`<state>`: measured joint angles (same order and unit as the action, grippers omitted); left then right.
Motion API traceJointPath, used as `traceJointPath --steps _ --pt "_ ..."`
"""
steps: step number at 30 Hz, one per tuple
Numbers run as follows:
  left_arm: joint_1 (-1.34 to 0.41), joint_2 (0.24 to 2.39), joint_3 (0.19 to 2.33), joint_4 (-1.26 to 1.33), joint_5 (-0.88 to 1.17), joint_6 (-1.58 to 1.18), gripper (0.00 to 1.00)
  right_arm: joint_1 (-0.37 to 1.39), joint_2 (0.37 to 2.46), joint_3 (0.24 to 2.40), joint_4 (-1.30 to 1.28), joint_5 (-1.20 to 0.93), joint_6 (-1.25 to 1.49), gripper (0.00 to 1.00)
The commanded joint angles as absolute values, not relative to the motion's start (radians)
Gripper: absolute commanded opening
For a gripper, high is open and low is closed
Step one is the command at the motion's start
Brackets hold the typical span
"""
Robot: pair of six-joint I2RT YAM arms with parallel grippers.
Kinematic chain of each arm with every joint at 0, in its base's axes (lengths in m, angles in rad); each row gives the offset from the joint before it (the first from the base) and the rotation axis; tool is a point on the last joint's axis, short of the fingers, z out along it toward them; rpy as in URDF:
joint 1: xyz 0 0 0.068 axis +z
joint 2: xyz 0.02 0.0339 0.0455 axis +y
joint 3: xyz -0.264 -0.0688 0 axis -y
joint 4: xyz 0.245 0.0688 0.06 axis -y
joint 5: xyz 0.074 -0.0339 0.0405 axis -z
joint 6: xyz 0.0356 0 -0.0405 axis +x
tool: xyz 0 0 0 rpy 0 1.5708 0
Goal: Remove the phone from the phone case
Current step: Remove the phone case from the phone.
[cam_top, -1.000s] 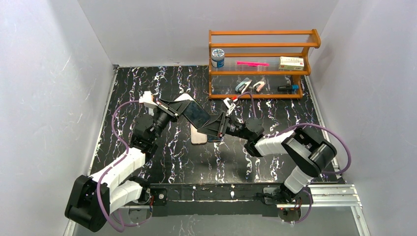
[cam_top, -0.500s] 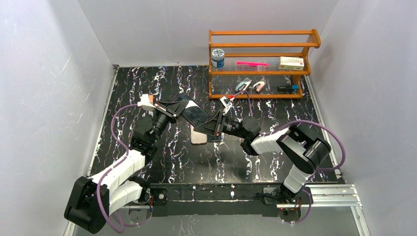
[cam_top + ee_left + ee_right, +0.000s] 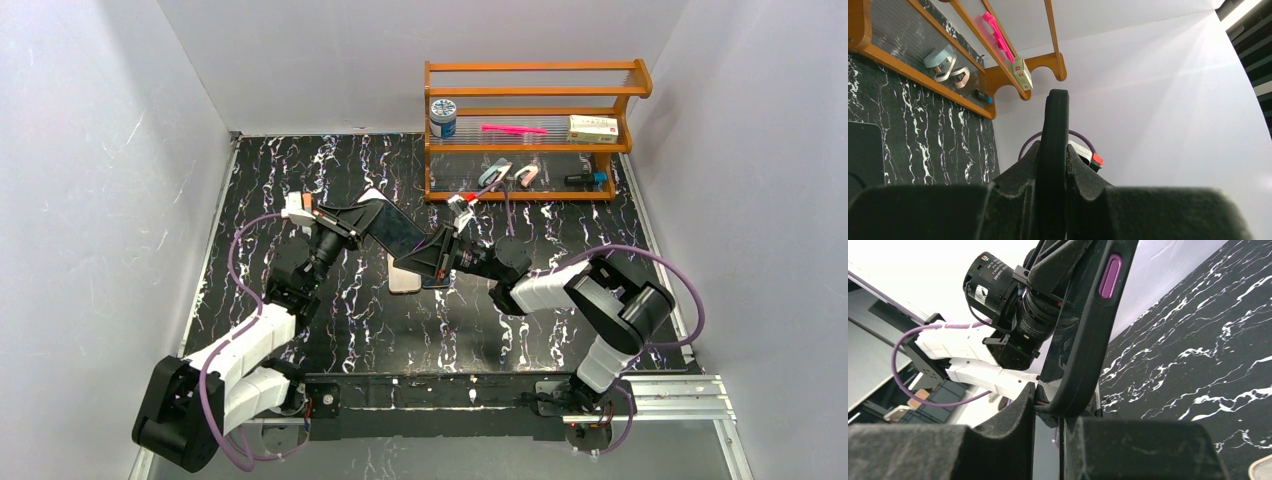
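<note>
The phone in its black case [image 3: 398,232] is held tilted above the table, between both grippers. My left gripper [image 3: 362,222] is shut on its upper left end. My right gripper [image 3: 433,257] is shut on its lower right end. In the left wrist view the case's black edge [image 3: 1055,125] stands upright, clamped between the fingers of the left gripper [image 3: 1053,157]. In the right wrist view the case [image 3: 1088,335], with a purple side button [image 3: 1110,276], is pinched at its lower corner by the right gripper [image 3: 1048,410]. I cannot tell whether the phone has come away from the case.
A flat beige object [image 3: 404,281] lies on the black marbled table [image 3: 300,170] just below the held phone. A wooden shelf [image 3: 530,92] at the back holds a jar [image 3: 442,117], a pink toothbrush [image 3: 513,129], a box [image 3: 593,127] and small items. White walls stand on both sides.
Both grippers and the phone have hardly moved. The left grip is unchanged; the right gripper has closed.
</note>
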<state>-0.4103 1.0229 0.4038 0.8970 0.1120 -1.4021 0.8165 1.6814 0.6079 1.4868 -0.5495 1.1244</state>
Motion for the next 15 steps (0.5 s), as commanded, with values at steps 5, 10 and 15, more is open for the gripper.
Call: traceJointPath --steps 5,10,15 --pt "-0.416 1.027 0.47 0.791 0.116 -1.439 0.0 0.824 1.594 0.655 1.306 -0.598 0.691 0.01" --pt "-0.414 1.023 0.49 0.723 0.121 -1.439 0.0 0.824 1.556 0.665 1.213 -0.62 0.512 0.04" --pt "-0.414 1.031 0.52 0.694 0.14 -1.439 0.0 0.824 1.537 0.687 1.131 -0.668 0.346 0.1"
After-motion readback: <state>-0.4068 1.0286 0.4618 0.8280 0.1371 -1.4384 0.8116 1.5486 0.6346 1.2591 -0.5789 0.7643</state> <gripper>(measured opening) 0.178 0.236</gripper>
